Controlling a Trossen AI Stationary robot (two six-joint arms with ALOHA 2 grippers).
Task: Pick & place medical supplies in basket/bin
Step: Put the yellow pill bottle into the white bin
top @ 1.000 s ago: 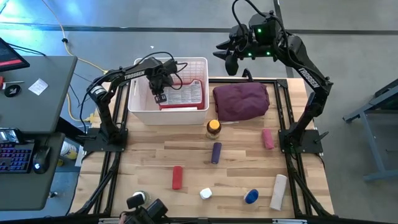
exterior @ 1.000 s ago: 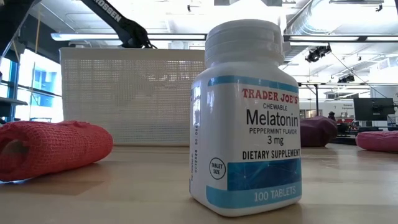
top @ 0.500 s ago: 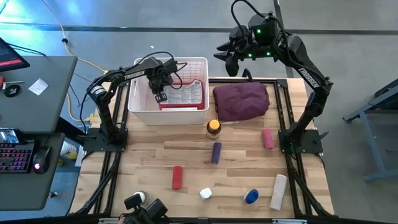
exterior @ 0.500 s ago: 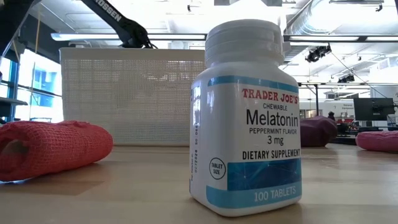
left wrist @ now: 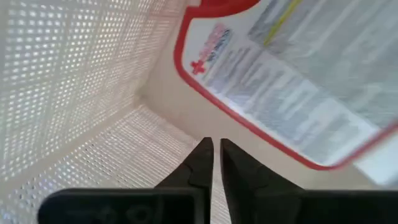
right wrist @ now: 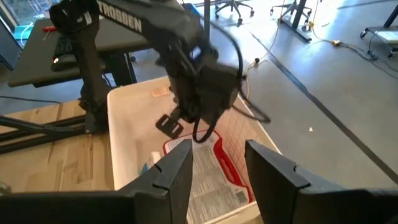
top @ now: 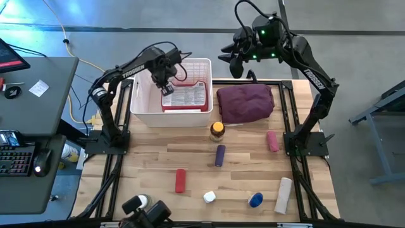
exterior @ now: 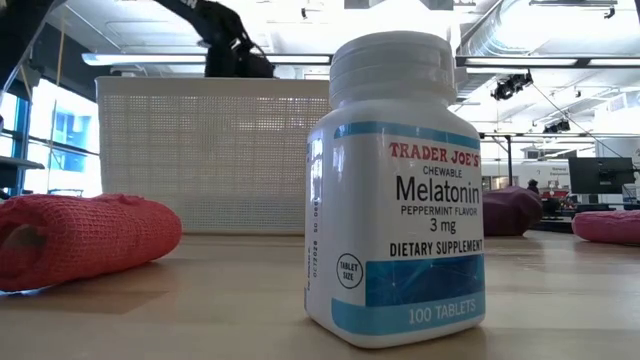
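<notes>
The white rectangular plastic basket with lattice-perforated walls (top: 147, 109) is sitting at the far left of the pale wood-plank tabletop (top: 152, 161). The flat red-rimmed first-aid case with a printed white label (top: 185, 97) is lying inside it. The left gripper (top: 167, 90) is hanging over the case, fingers (left wrist: 200, 167) nearly together and empty. The right gripper (top: 231, 63) is waiting raised beyond the maroon cloth bundle (top: 245, 102), fingers (right wrist: 177, 171) apart. A white plastic bottle (exterior: 395, 190) is reading "TRADER JOE'S Melatonin 3 mg, 100 TABLETS".
</notes>
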